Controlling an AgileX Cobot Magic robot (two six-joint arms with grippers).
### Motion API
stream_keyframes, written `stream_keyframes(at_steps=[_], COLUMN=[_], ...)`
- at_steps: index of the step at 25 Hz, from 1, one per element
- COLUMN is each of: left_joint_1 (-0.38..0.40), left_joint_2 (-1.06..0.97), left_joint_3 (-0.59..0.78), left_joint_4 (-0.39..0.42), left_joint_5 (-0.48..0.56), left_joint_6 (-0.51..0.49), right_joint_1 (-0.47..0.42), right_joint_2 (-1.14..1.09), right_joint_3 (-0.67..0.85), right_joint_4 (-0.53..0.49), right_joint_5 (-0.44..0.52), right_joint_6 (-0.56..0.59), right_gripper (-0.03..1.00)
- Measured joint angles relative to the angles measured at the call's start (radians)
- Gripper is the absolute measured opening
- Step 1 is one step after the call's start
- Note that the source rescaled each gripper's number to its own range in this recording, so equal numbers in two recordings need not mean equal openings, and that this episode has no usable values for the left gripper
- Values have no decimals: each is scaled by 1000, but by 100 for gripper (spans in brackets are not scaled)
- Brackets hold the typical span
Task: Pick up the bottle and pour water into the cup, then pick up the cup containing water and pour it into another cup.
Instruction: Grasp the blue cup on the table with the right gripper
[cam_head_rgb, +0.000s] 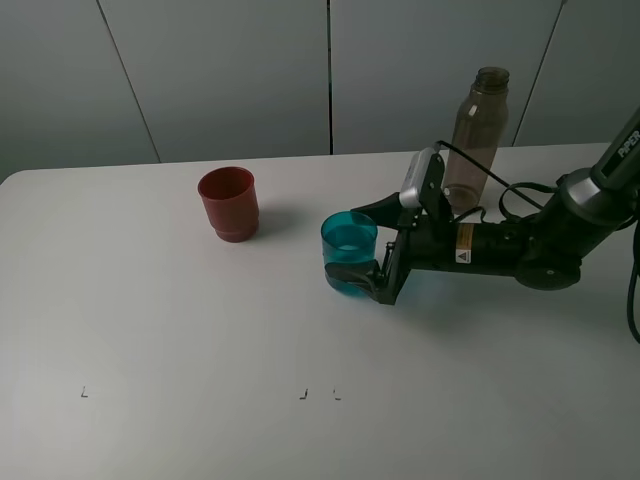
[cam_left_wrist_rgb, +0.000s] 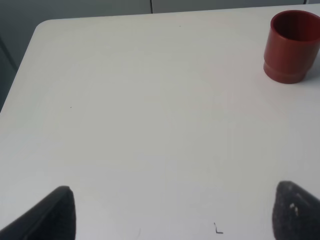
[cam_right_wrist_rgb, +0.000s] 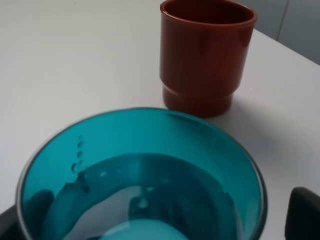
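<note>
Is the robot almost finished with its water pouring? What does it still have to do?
About halfway. Done: the teal cup has water in it, and the bottle stands upright on the table behind it. In hand: the right gripper has its open fingers either side of the teal cup, which sits on the table. Left to do: grip and lift it, then pour into the red cup, which looks empty.
</note>
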Motion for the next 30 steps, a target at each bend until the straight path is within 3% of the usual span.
stream_keyframes(at_steps=[23,24,25,26,27,28,30], left_joint_1=[0,0,0,0,0,0,0], left_joint_2=[0,0,0,0,0,0,0], left_joint_3=[0,0,0,0,0,0,0], left_joint_4=[0,0,0,0,0,0,0], left_joint_5=[0,0,0,0,0,0,0], left_joint_6=[7,7,7,7,7,7,7], right_joint_1=[0,0,0,0,0,0,0], right_joint_2=[0,0,0,0,0,0,0], right_joint_3=[0,0,0,0,0,0,0], right_joint_4=[-39,-39,-39,-39,-39,-39,-37], right_joint_5=[-16,-16,-16,-16,-16,-16,-16], right_joint_6=[4,4,4,4,4,6,6], right_gripper=[100,95,83,62,31,11,14])
